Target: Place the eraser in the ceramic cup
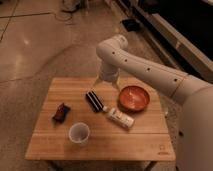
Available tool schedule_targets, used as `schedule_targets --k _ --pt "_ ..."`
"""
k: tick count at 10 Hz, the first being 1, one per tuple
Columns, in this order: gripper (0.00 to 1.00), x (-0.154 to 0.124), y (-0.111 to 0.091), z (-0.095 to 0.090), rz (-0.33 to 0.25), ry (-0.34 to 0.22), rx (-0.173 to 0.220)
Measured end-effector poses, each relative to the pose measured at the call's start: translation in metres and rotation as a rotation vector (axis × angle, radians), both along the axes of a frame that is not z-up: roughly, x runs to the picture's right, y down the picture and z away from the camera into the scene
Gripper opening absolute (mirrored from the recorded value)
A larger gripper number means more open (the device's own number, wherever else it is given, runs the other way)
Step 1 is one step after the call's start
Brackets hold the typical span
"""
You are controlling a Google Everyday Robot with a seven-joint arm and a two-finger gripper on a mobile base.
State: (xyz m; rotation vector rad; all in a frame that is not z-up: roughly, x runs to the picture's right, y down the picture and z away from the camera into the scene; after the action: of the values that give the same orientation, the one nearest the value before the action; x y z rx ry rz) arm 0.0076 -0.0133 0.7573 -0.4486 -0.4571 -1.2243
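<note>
Plainly apart, the two fingers of the gripper (106, 85) splay like a narrow tent and hold nothing. The gripper hangs over the far edge of the wooden table (142, 142), pointing straight down. Above it the white arm (150, 75) makes a sharp bend: a rounded joint sits at 12 o'clock from the gripper, and from there the long forearm slopes away toward 4 o'clock, thickening until it leaves the frame at the lower right.

The eraser (93, 100) lies flat on the table just beside the gripper, at about 7 o'clock from it, its length running diagonally; the fingers do not touch it. At 4 o'clock from the gripper sits an orange-red bowl (134, 98), near the eraser. A white bottle (119, 117) lies on its side at 5 o'clock, its cap end close to the eraser's near end. A small dark red object (61, 112) rests at 8 o'clock, well apart. The cup (79, 133) stands upright near the front edge, at 7 o'clock beyond the eraser.
</note>
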Motion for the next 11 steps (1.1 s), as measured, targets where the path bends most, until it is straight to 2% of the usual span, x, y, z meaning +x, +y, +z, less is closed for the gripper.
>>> schedule_targets --k 8,11 --pt "0.80 -0.0002 0.0008 0.0008 0.000 0.000 -0.002" --pt "0.80 -0.0042 -0.0016 0.0084 -0.024 -0.030 0.007"
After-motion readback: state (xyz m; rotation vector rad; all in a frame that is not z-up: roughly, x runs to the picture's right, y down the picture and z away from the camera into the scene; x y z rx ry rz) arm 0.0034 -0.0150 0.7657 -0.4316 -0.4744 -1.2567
